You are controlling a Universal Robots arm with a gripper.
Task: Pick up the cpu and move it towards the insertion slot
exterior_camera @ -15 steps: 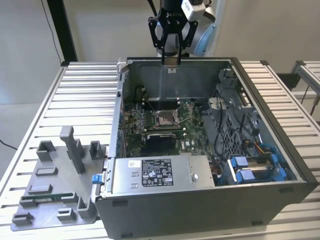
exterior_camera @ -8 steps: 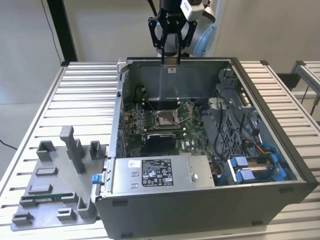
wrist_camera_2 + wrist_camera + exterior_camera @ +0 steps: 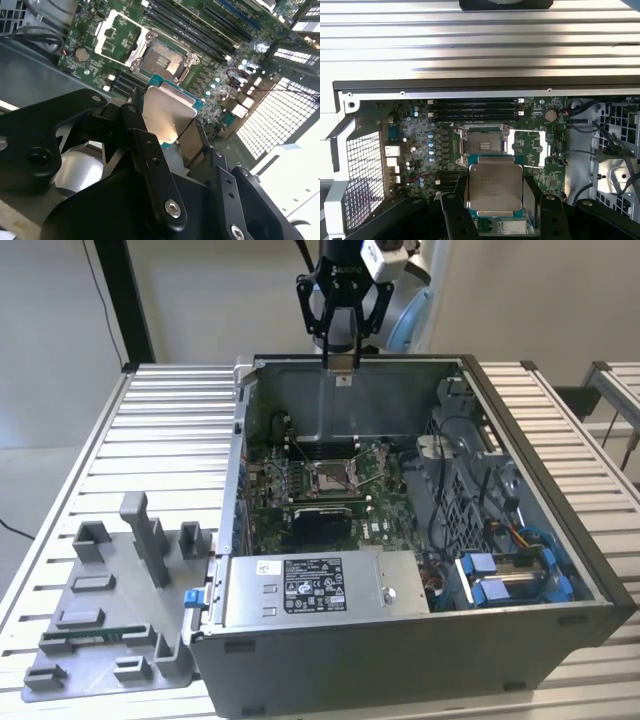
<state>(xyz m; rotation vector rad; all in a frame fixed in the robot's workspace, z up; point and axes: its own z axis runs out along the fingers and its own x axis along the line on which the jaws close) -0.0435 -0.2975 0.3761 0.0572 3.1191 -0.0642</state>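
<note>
On the exterior view's left a grey plastic tray (image 3: 110, 620) with upright posts sits on the slatted counter (image 3: 170, 430), with a narrow green memory stick (image 3: 85, 637) lying in it. Beside it stands the open computer case (image 3: 420, 640), its side off so the motherboard (image 3: 330, 490) can be reached from above. The hand (image 3: 343, 365) hangs over the case's far wall, clamped on the cpu (image 3: 495, 187) by its edges, leaving the silvery top bare. The insertion slot (image 3: 483, 146) lies open just beyond the chip. The chip's underside is hidden, and the black fingers (image 3: 150, 150) cover part of its rim.
</note>
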